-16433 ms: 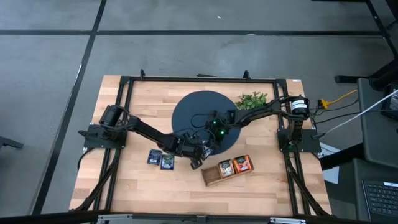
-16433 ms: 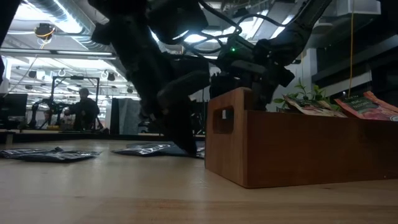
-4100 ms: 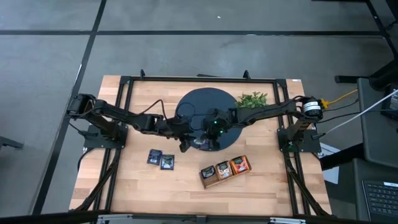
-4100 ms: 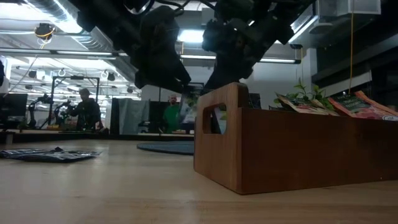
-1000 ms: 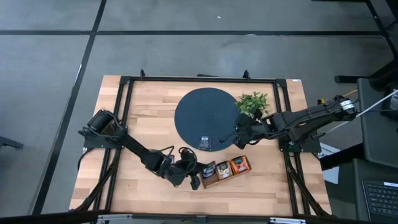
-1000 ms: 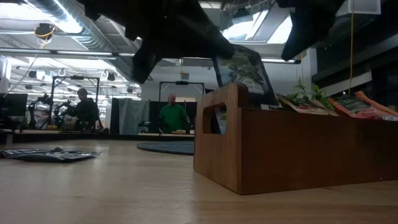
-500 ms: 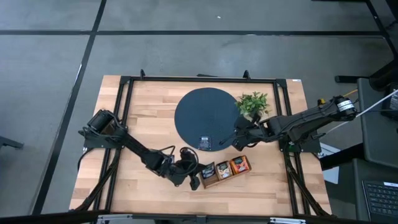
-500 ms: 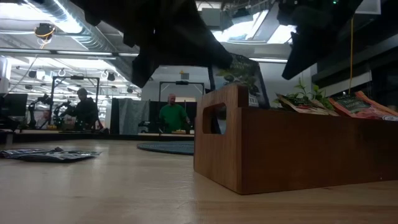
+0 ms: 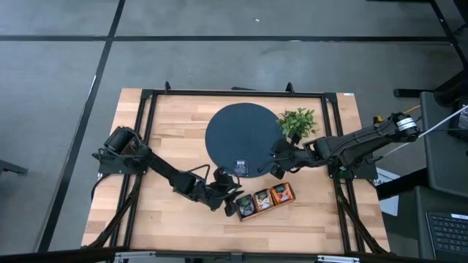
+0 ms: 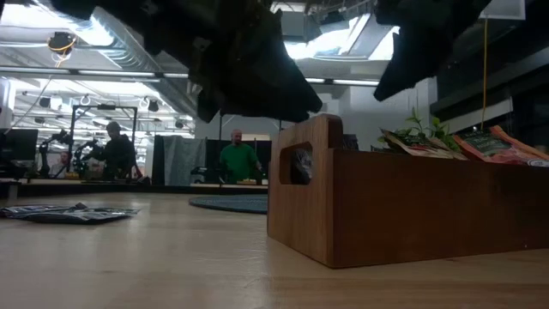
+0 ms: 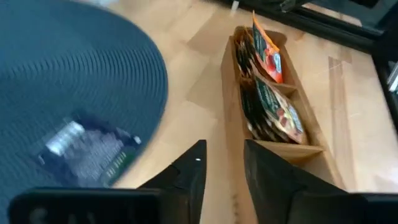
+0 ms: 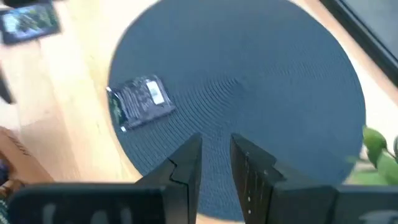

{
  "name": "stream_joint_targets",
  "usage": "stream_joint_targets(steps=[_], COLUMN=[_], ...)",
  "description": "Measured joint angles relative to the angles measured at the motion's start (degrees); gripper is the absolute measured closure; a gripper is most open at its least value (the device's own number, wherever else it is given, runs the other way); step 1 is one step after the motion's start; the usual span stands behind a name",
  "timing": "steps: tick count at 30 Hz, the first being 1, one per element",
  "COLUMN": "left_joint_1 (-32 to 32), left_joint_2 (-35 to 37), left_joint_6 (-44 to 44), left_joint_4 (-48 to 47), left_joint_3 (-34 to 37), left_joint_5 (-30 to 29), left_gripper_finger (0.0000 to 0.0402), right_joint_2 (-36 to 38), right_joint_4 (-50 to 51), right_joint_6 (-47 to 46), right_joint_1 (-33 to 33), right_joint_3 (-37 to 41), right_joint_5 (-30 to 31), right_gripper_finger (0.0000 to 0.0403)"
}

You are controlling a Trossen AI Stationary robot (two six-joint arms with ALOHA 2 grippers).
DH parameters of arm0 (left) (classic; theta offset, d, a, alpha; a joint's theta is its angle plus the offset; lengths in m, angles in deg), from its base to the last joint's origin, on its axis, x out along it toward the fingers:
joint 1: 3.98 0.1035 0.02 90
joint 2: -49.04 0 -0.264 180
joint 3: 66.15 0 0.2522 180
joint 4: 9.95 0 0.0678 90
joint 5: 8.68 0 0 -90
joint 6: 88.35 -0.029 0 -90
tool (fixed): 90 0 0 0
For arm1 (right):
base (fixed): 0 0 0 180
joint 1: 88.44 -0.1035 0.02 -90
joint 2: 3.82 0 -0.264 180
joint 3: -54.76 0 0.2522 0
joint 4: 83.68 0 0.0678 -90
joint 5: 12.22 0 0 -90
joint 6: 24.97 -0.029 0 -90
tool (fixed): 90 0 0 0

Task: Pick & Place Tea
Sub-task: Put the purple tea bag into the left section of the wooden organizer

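The sachet (image 12: 140, 100) on the mat (image 12: 261, 81) looks light and floppy; pinch one edge. Both the left gripper (image 11: 221, 163) and right gripper (image 12: 216, 155) stand slightly apart, empty.

Two dark jointed arms, black cables along links, blunt black claw fingers (image 11: 186, 174)

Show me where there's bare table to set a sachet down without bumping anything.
The bare wood between the round dark mat and the table's left frame rail is free, as is the front strip below the wooden tray. It is crowded around the tray, where the left end effector hovers at its end and the right end effector hangs over the mat's edge beside the plant.
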Motion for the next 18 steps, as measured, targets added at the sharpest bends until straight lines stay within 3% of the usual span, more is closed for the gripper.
stream_joint_targets(steps=[4, 9, 13, 18], left_joint_1=[2.3, 8.3, 13.5, 17.4], left_joint_2=[1.6, 3.1, 2.7, 0.0], left_joint_6=[-7.1, -8.5, -6.9, -9.2], left_joint_4=[-1.0, -11.9, -18.1, -17.9], left_joint_3=[0.0, 0.0, 0.0, 0.1], left_joint_5=[-0.5, 3.1, 11.0, 21.4], left_gripper_finger=[0.0295, 0.0304, 0.0315, 0.0329], right_joint_2=[0.0, 0.0, -0.3, -2.6], right_joint_4=[-4.3, -7.3, -8.5, -9.2], right_joint_6=[5.4, 9.5, 9.8, 11.0], right_joint_1=[0.0, 1.9, 4.4, 7.8], right_joint_3=[0.0, 0.0, 0.0, 0.0], right_joint_5=[-1.0, -10.0, -16.3, -22.0], right_gripper_finger=[0.0317, 0.0317, 0.0317, 0.0317])
